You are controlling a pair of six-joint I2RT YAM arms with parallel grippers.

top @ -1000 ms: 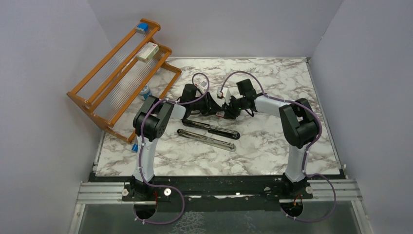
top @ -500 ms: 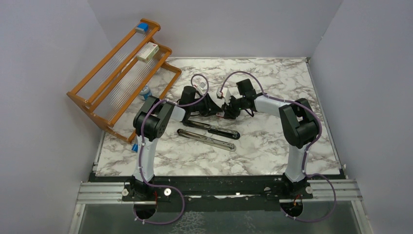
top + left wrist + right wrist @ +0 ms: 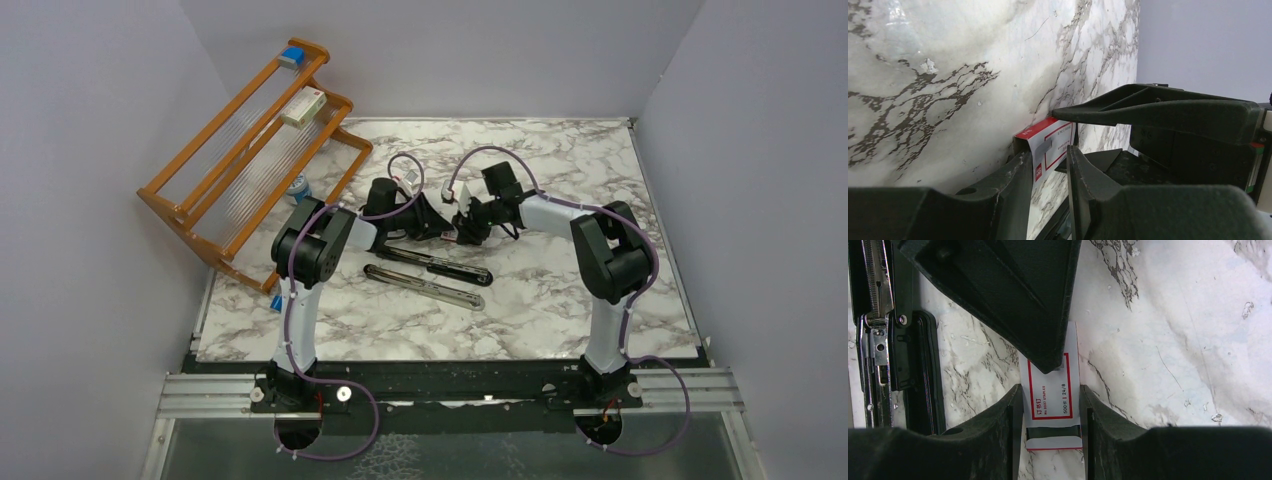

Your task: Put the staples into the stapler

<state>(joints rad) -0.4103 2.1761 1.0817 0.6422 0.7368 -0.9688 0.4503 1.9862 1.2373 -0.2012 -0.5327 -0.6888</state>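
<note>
Staple packet point(image 3: 1050, 402), red and white, is found at the centre of the top view, over the marbled tabletop point(image 3: 560, 300), where both tools meet. The right tool point(image 3: 1049, 390) is closed on the packet, its long sides being pinched between the two fingers. The left tool point(image 3: 1046, 162) is part open at the packet's other end. A dark slot is seen at the packet's lower end in the right wrist view; whether strips lie inside cannot be told. Whether the packet touches the tabletop cannot be told either.

The stapler point(image 3: 432, 264) is laid open and flat just below the tools in the top view, its sprung silver rail exposed.

At the upper left a wooden rack point(image 3: 240, 170) is stood, tilted; a white-and-red box point(image 3: 303, 107) and a small blue item point(image 3: 291, 57) are carried on it.
</note>
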